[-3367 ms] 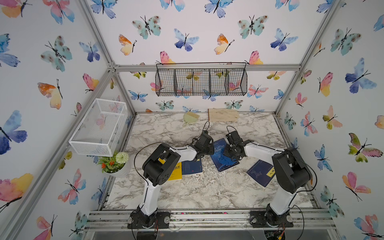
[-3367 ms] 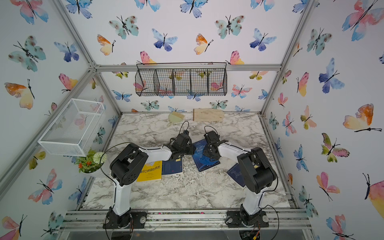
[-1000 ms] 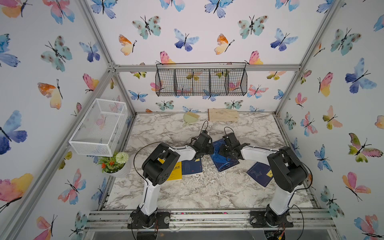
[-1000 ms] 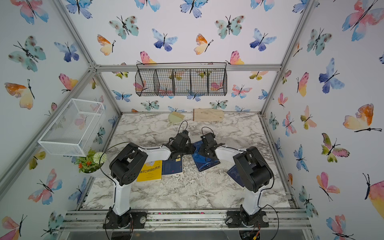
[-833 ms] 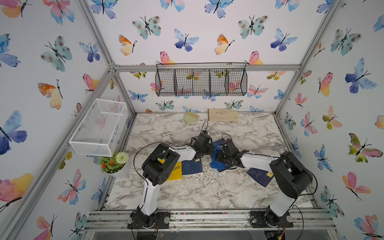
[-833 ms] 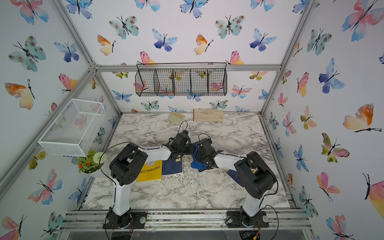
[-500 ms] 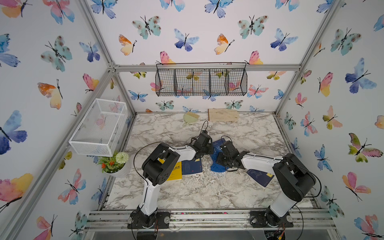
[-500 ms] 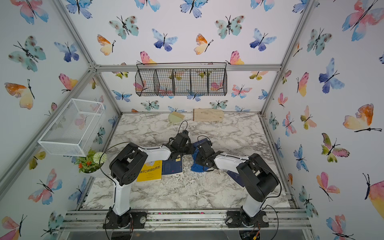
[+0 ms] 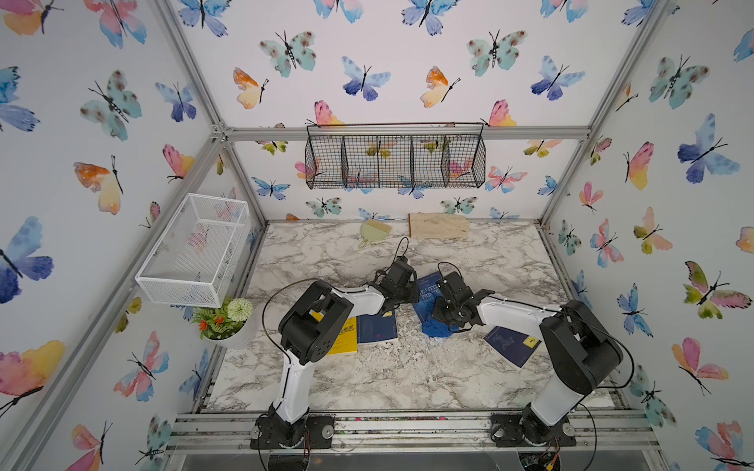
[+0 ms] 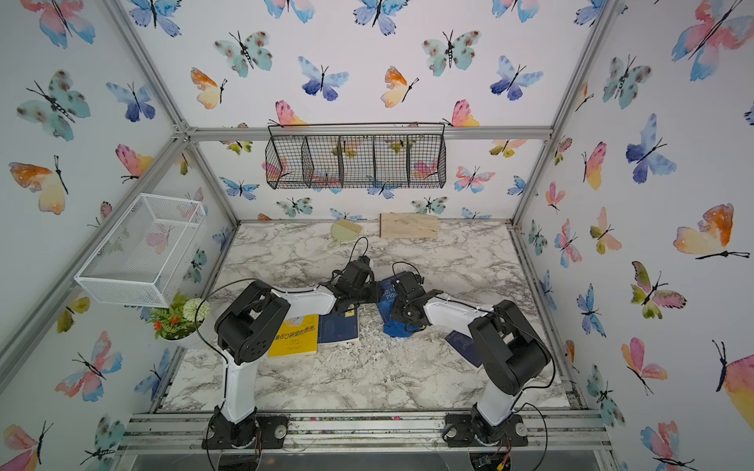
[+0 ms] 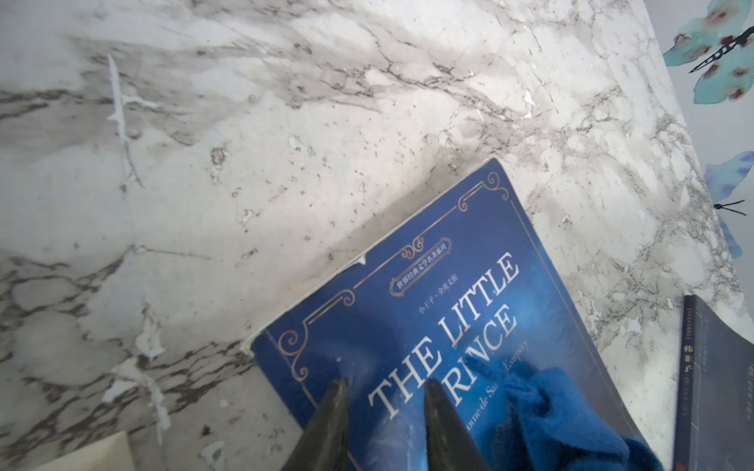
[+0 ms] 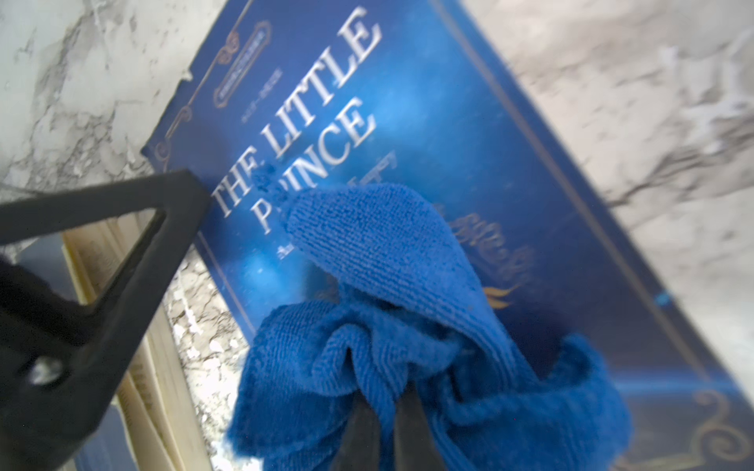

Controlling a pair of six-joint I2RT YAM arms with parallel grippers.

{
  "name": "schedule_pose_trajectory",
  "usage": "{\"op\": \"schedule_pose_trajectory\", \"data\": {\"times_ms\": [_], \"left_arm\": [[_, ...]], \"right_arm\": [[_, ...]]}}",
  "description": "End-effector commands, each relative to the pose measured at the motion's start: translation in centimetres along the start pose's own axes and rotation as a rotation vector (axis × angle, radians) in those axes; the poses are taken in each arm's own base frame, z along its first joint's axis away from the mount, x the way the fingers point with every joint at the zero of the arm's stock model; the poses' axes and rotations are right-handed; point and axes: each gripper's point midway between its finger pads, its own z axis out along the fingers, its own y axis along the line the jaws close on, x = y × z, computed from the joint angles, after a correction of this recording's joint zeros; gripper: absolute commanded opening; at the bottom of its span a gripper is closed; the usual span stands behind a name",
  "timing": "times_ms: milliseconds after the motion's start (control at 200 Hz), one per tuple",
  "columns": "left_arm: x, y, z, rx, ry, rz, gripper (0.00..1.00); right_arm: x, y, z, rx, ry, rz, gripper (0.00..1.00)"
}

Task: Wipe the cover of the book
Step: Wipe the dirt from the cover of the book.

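- Table [image 9: 367, 375] — one marble-patterned top. Both grippers work over its middle.
- Wire baskets — two. The black basket [image 9: 393, 161] hangs on the back wall, well beyond both grippers. The white basket [image 9: 196, 253] sits on the side wall, well off to the left gripper's side.
- Books — four.
  - The blue book [image 11: 449, 306], titled "The Little Prince", lies flat directly beneath both grippers. In both top views the grippers and cloth hide most of it.
  - The yellow book [image 10: 293, 334] and the dark blue book [image 10: 338, 326] lie side by side, just nearward of the left gripper and partly under its arm.
  - The navy book [image 9: 510, 344] lies near the right gripper. The arm partly covers it, and the left wrist view cuts it off at the frame edge.
- Wooden board [image 9: 438, 225] — one, at the back edge, well beyond both grippers.
- Potted plant [image 9: 224, 318] — one, well off to the left gripper's side.
- Cloth [image 12: 387, 253] — one, blue and bunched. It lies on the blue book's cover and overlaps part of the title.
- Brush [image 9: 373, 232] — one, beside the wooden board. Its bristles are hard to make out.
- Left gripper [image 11: 383, 387] — jaws slightly spread with nothing between them. The tips are down on the cover beside "THE".
- Right gripper [image 12: 385, 397] — fingers pressed together, pinching the cloth. The tips are buried in its folds.
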Motion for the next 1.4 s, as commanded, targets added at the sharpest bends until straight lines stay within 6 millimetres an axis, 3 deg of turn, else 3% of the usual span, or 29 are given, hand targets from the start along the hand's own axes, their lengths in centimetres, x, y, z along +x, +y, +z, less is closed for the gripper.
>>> {"op": "schedule_pose_trajectory", "data": {"times_ms": [0,225,380,521,711,846,1006,1271,1396], "left_arm": [[4.4,3.1,0.6,-0.103,0.143,-0.007,0.33],[4.4,3.1,0.7,-0.103,0.143,-0.004,0.33],[4.4,3.1,0.7,-0.105,0.144,-0.005,0.34],[4.4,3.1,0.7,-0.104,0.144,-0.005,0.34],[4.6,3.0,0.7,-0.102,0.147,-0.004,0.33],[4.6,2.9,0.8,-0.100,0.147,-0.001,0.33],[4.6,3.0,0.7,-0.103,0.145,-0.001,0.34],[4.6,2.8,0.8,-0.099,0.149,-0.003,0.34],[4.7,2.9,0.8,-0.097,0.152,-0.003,0.34]], "right_arm": [[6.5,-10.8,0.6,0.380,0.247,-0.040,0.01],[6.3,-13.1,0.4,0.392,0.271,0.002,0.02],[5.1,-13.0,0.9,0.388,0.262,0.000,0.02],[2.5,-11.2,3.0,0.367,0.265,-0.009,0.02],[-2.7,-7.6,6.6,0.352,0.246,-0.023,0.01],[-4.0,-6.6,8.3,0.354,0.257,-0.025,0.01],[-2.1,-8.6,7.6,0.394,0.272,-0.032,0.01],[3.7,-15.6,1.7,0.530,0.249,-0.030,0.01],[5.0,-16.4,0.3,0.520,0.242,-0.009,0.01]]}}
